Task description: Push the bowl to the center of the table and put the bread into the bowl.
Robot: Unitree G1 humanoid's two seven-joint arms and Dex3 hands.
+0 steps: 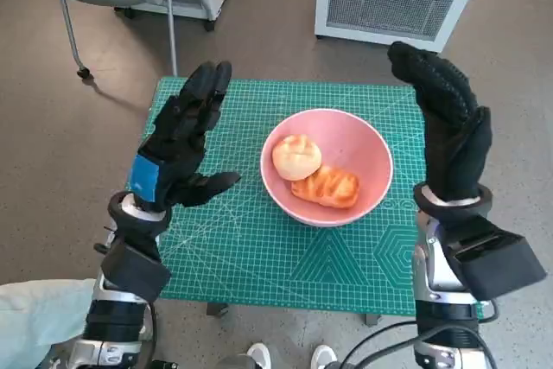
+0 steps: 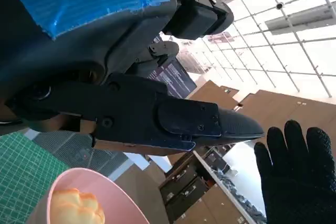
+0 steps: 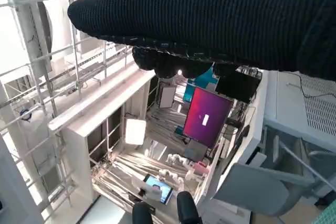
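The pink bowl [image 1: 327, 167] is located near the middle of the green-matted tabletop [image 1: 259, 252], with two bread pieces [image 1: 314, 172] contained inside it. The left hand [image 1: 183, 140] and right hand [image 1: 447, 124] are raised on either side of the bowl, fingers apart, nothing held.

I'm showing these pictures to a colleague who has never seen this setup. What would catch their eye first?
Probably the round pink bowl near the middle of the green gridded cutting mat, holding a pale round bread roll and a glazed, golden-brown bun side by side. Next, the two raised, open hands flanking it: the black left hand with blue tape and the right hand in a black knitted glove, neither touching anything.
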